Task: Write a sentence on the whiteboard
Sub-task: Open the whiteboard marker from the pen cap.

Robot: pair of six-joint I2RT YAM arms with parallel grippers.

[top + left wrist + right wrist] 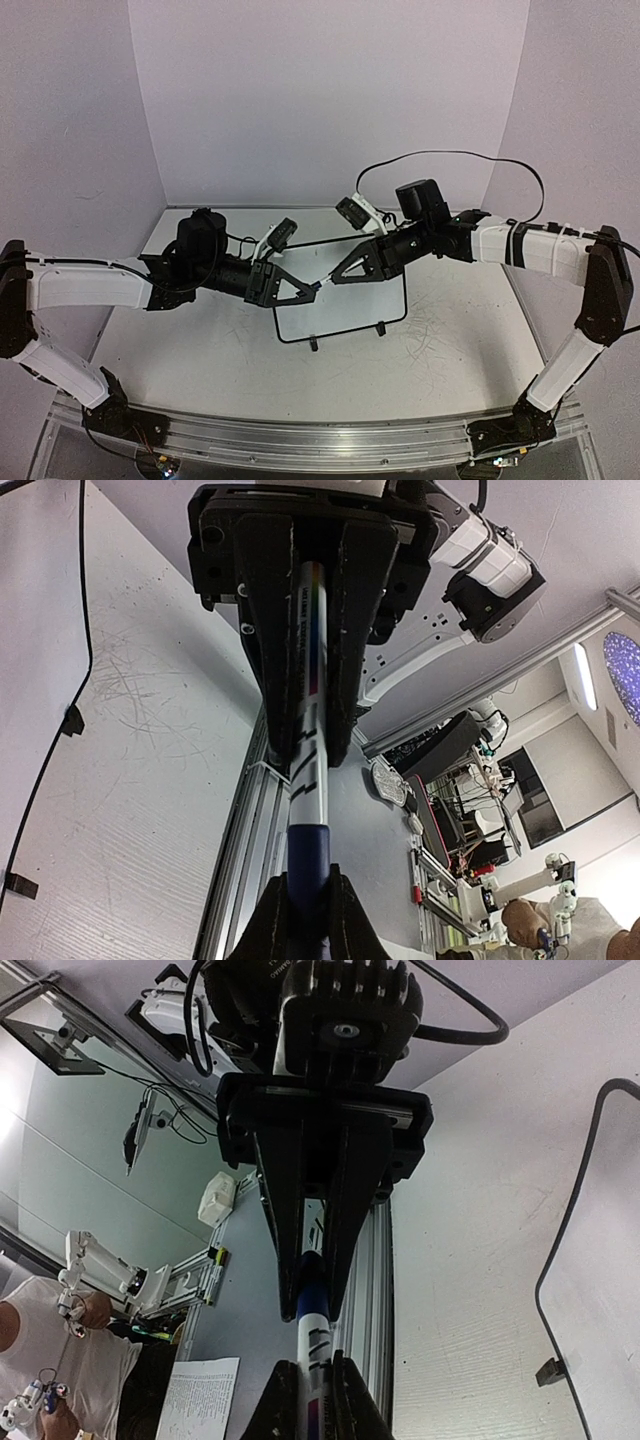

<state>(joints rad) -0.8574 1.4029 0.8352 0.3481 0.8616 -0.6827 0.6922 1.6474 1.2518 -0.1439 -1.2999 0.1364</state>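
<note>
The whiteboard [345, 310] stands at mid-table, with a thin black frame and two small feet; its edge shows in the wrist views [35, 630] [610, 1260]. The sentence is out of view: the board's visible face is plain white. Both grippers meet tip to tip over the board, slightly left of its middle. A marker [323, 282] spans the gap between them. My left gripper [313, 289] [308, 915] is shut on its blue cap [308, 855]. My right gripper [336, 274] [312, 1400] is shut on its white barrel [314, 1345].
The grey tabletop [450, 335] carries faint scribble marks around the board. An aluminium rail [300, 435] runs along the near edge, with both arm bases on it. A black cable [450, 155] loops over the right arm. Walls close in the back and sides.
</note>
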